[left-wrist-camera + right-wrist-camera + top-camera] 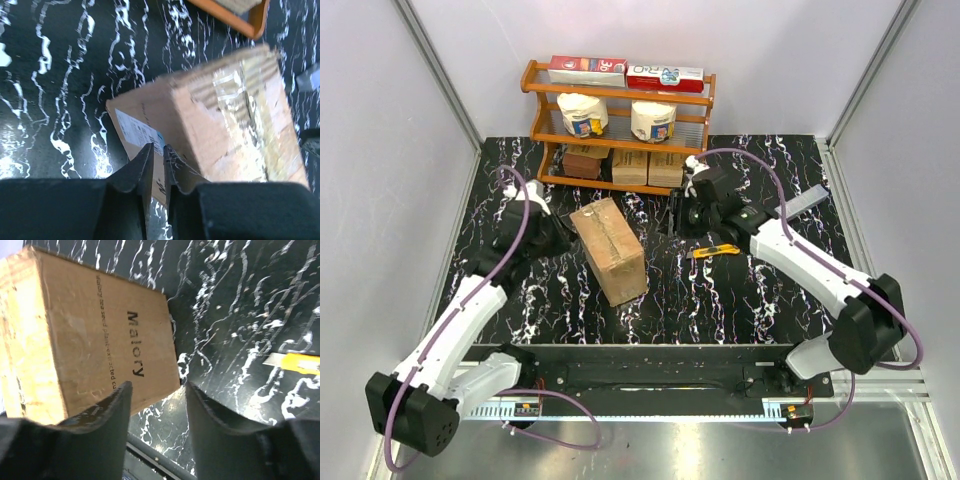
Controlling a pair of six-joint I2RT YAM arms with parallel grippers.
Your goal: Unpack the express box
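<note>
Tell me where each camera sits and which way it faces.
Top external: above and behind the robot, looking down at table, box and shelf; both arms show.
Left wrist: on the left arm, facing the box's label; left end effector shows.
Right wrist: on the right arm, facing the box's lettering; right end effector shows.
All three share the box.

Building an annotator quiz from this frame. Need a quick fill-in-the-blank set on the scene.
1. The large black word printed on the express box reads ____.
2. The utility knife lying to the right of the box in the top view is coloured ____.
3. The right hand is ____, with nothing between its fingers.

Missing words: Malory; yellow; open.
</note>
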